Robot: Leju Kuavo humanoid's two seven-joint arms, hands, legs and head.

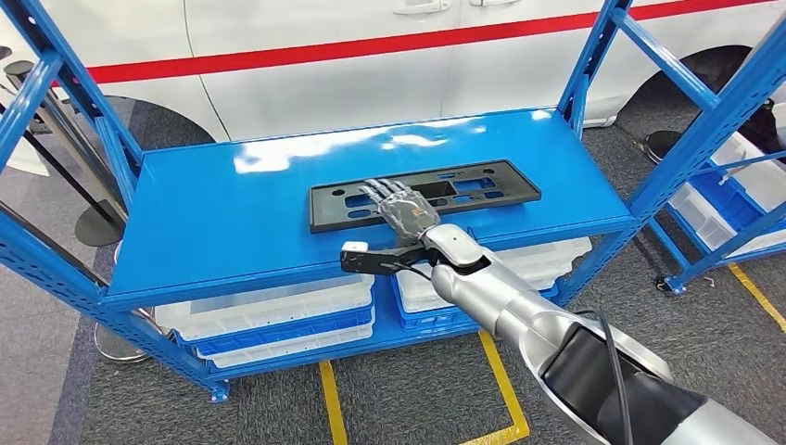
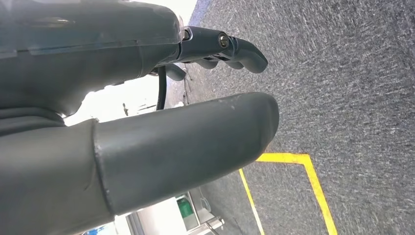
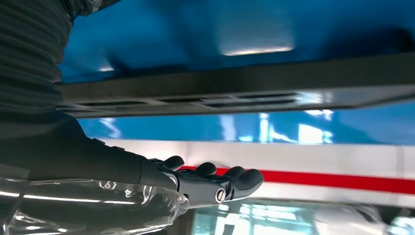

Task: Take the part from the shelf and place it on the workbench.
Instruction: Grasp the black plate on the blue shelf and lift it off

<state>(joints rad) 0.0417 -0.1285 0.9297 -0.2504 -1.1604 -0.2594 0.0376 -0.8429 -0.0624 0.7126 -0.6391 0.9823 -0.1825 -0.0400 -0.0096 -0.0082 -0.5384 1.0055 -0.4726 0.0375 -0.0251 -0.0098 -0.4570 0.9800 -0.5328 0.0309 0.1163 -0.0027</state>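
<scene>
A long black plastic part (image 1: pixel 482 190) with several cut-outs lies flat on the blue shelf top (image 1: pixel 222 213), towards its right half. My right hand (image 1: pixel 400 206) reaches in from the lower right and hovers over the part's middle, fingers stretched out and apart, holding nothing. In the right wrist view the part (image 3: pixel 244 88) is a dark bar against the blue surface, with a gap between it and my right hand (image 3: pixel 205 183). My left hand (image 2: pixel 147 142) hangs over the grey carpet with its thumb out and nothing in it.
White and blue bins (image 1: pixel 269 311) sit on the lower shelf level. Blue uprights (image 1: pixel 593 56) frame the shelf corners. A white vehicle with a red stripe (image 1: pixel 371 42) stands behind. Another blue rack with bins (image 1: pixel 732 176) is at the right. Yellow lines (image 1: pixel 500 380) mark the floor.
</scene>
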